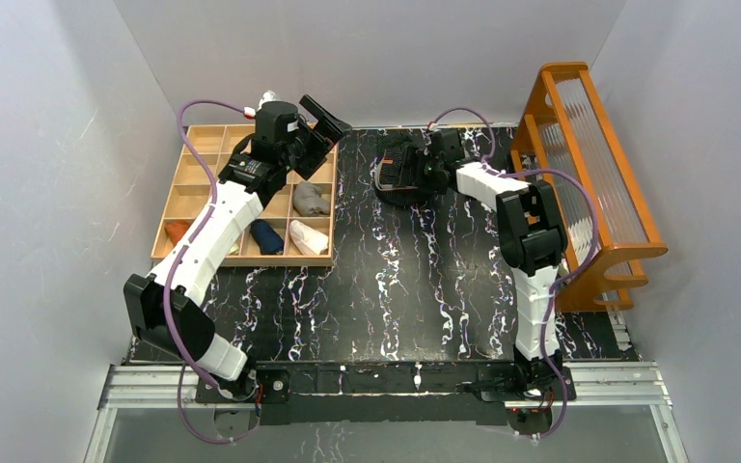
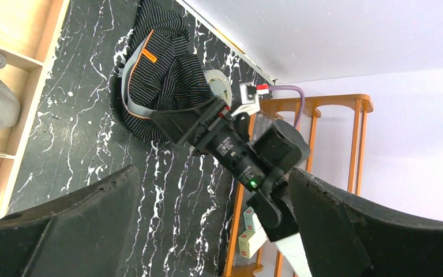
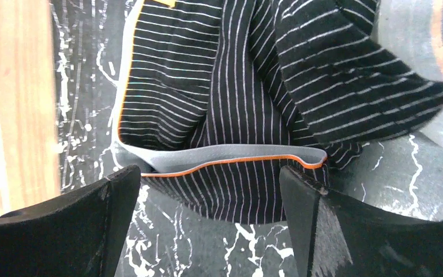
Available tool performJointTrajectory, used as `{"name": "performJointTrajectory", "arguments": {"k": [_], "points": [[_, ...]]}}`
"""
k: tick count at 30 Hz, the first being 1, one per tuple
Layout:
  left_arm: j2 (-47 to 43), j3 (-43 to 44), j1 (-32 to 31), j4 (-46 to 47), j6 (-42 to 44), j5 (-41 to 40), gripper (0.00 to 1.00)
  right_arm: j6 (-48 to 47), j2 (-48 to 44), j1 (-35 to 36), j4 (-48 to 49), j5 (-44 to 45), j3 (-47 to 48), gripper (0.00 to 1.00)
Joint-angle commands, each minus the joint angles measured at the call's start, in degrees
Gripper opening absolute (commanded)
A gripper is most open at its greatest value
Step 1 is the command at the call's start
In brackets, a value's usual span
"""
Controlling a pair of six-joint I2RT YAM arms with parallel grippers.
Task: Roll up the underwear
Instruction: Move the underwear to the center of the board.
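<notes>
Right wrist view: the right gripper [image 3: 205, 173] points down at the striped underwear [image 3: 236, 86], its two black fingers [image 3: 92, 225] spread wide with nothing pinched between them. The garment is black with thin pale stripes and lies crumpled on the black marbled table [image 3: 81, 86]. Its grey waistband [image 3: 231, 154], edged in orange, runs straight across the gap between the fingertips, just beyond them. I cannot tell whether the fingers touch the cloth. At upper right, a flap of the garment lies over a tape ring [image 3: 406, 29]. A wooden tray [image 3: 20, 104] edge runs down the left side.

Top external view: the right arm reaches to the back middle of the table, so the striped underwear lies directly under its gripper, between the tray on the left and an orange rack [image 1: 627, 241] on the right. The left arm stretches over the tray, and the left gripper [image 1: 326, 121] is raised above the tray's back right corner, well apart from the garment, which lies to its right.

Left wrist view: the left gripper's fingers are also spread wide and hold nothing. It looks across the table at the striped underwear and at the right gripper above it. A grey underwear [image 1: 309, 200] bundle sits in one tray compartment, on the side nearest the table's middle.
</notes>
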Motion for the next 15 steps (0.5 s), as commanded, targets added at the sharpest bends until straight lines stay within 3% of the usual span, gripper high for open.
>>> {"name": "performJointTrajectory", "arguments": {"k": [1, 6, 9, 12, 15], "points": [[-0.8, 2.2, 0.2, 0.1, -1.1, 1.4, 0.98, -2.0, 3.7, 0.2, -3.6, 4.0, 4.1, 0.97], [-1.9, 2.2, 0.2, 1.2, -1.4, 1.7, 0.98, -4.1, 3.3, 2.0, -6.1, 4.3, -0.8, 0.85], [-2.9, 1.7, 0.2, 1.7, -1.3, 0.8, 0.98, -5.6, 0.5, 4.0, -6.5, 5.4, -6.6, 0.71], [-1.9, 1.9, 0.2, 2.0, -2.9, 2.7, 0.98, -4.5, -6.8, 7.4, -7.0, 6.7, -17.7, 0.55], [-2.9, 1.4, 0.2, 3.3, -2.7, 3.6, 0.98, -0.2, -13.6, 12.2, -7.7, 5.8, -25.5, 0.5]]}}
